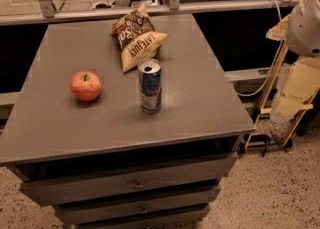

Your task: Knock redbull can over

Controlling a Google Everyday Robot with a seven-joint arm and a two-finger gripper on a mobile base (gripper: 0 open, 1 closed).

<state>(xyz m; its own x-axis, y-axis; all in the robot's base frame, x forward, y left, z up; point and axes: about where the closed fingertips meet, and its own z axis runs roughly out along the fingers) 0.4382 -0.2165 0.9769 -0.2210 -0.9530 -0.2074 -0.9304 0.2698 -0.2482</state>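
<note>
The redbull can point(150, 86) stands upright near the middle of the grey table top point(200, 98). It is slim, blue and silver, and its opened silver top shows. My gripper point(293, 97) hangs at the far right, off the table's right side and well away from the can, below the white rounded arm segment point(306, 20). It holds nothing that I can see.
A red apple point(85, 85) sits left of the can. One chip bag lies just behind the can, towards the far edge. The table has drawers point(135, 185) at the front. A yellow frame point(272, 80) and a cable stand to the right, by the gripper.
</note>
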